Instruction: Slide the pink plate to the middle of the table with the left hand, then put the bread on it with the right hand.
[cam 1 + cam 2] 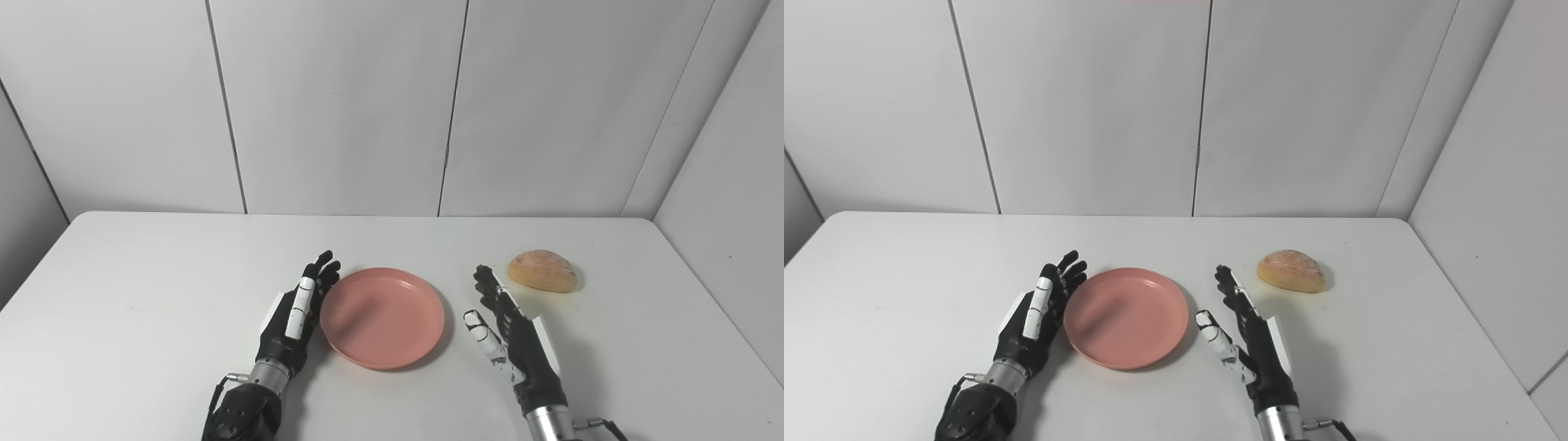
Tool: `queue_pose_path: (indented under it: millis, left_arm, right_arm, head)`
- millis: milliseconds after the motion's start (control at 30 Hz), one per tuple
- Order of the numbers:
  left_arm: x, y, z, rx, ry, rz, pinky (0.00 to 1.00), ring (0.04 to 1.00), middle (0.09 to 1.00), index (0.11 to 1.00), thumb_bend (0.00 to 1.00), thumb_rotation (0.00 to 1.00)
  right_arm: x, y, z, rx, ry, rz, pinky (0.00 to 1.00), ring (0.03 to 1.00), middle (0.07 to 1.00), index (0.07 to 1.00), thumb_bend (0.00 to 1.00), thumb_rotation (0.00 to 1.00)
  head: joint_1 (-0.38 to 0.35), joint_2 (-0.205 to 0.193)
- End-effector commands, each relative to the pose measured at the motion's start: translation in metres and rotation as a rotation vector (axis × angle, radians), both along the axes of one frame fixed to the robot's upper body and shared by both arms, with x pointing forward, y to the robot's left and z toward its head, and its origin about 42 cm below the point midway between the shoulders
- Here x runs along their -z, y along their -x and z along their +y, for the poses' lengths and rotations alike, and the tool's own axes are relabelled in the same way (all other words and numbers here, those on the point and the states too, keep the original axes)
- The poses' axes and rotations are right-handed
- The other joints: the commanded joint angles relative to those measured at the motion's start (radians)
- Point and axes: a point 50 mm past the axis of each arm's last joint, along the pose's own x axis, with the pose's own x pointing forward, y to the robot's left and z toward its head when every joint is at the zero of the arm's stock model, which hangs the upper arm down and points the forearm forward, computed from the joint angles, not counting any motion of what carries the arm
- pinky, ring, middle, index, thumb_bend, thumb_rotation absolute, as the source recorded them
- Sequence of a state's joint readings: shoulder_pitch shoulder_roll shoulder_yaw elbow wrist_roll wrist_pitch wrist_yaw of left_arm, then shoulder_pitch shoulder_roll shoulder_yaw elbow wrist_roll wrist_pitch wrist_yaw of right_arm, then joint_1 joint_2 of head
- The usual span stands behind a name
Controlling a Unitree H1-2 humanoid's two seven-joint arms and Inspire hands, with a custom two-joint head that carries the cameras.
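Note:
A round pink plate (pixel 383 316) lies flat near the middle of the white table (pixel 153 275); it also shows in the right eye view (pixel 1126 316). My left hand (pixel 297 318) is open, fingers straight, its side against the plate's left rim. A golden bread roll (pixel 542 270) lies on the table to the right of the plate, also in the right eye view (pixel 1292 271). My right hand (pixel 511 337) is open and empty, to the right of the plate and just in front and left of the bread, not touching it.
White wall panels (pixel 343 104) stand close behind the table's far edge and along the right side. The table's rounded far corners and left and right edges are in view.

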State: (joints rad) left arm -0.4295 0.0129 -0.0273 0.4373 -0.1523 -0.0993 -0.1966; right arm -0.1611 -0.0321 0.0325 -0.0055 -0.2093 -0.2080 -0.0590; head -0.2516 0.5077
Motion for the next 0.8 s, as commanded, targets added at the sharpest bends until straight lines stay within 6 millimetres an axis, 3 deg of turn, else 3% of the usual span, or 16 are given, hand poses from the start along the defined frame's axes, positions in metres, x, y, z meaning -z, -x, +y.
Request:
queue_pose_path:
  millis: [0, 400, 567, 767]
  left_arm:
    - [0.007, 0.006, -0.006, -0.004, 0.019, 0.016, 0.99, 0.965, 0.959, 0.943, 0.72, 1.00]
    - [0.007, 0.002, -0.006, -0.021, 0.028, 0.002, 0.97, 0.952, 0.951, 0.933, 0.73, 1.00]
    - [0.008, 0.002, -0.003, -0.022, 0.014, 0.004, 0.99, 0.955, 0.948, 0.933, 0.77, 1.00]
    - [0.009, 0.000, -0.004, -0.026, 0.013, 0.010, 0.99, 0.959, 0.950, 0.938, 0.77, 1.00]
  right_arm:
    - [-0.032, -0.006, -0.003, 0.014, 0.030, -0.159, 0.93, 0.922, 0.914, 0.902, 0.63, 0.73]
    - [-0.086, -0.018, -0.030, 0.121, 0.288, -0.266, 0.91, 0.898, 0.858, 0.880, 0.67, 0.57]
    - [-0.107, -0.041, -0.052, 0.162, 0.441, -0.227, 0.92, 0.926, 0.853, 0.851, 0.72, 0.58]
    - [-0.114, -0.072, -0.085, 0.199, 0.591, -0.142, 0.86, 0.919, 0.870, 0.835, 0.75, 0.51]
  head:
    - [-0.002, 0.000]
    - [-0.001, -0.006]
    - [-0.010, -0.006]
    - [-0.011, -0.012]
